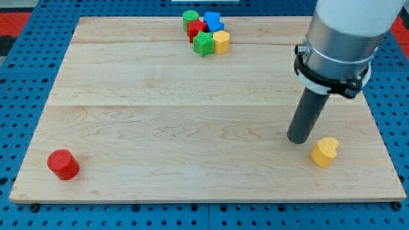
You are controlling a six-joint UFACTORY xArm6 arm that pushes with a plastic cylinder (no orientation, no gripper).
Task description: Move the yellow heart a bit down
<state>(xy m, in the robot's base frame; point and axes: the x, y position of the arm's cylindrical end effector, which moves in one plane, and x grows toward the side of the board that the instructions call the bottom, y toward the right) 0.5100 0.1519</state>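
The arm comes down from the view's top right, its pale body and black collar above the straight dark rod, which stands nearly upright. My tip [298, 138] rests on the wooden worktop [160, 128], just to the left of and slightly above the yellow heart [325, 152]; whether they touch I cannot tell. There is no end effector to open or close, only the rod. The heart lies near the worktop's lower right corner. A red cylinder [62, 164] sits at lower left. At top centre cluster a green cylinder [190, 17], blue block [213, 20], red block [196, 29], green block [204, 44] and yellow block [221, 42].
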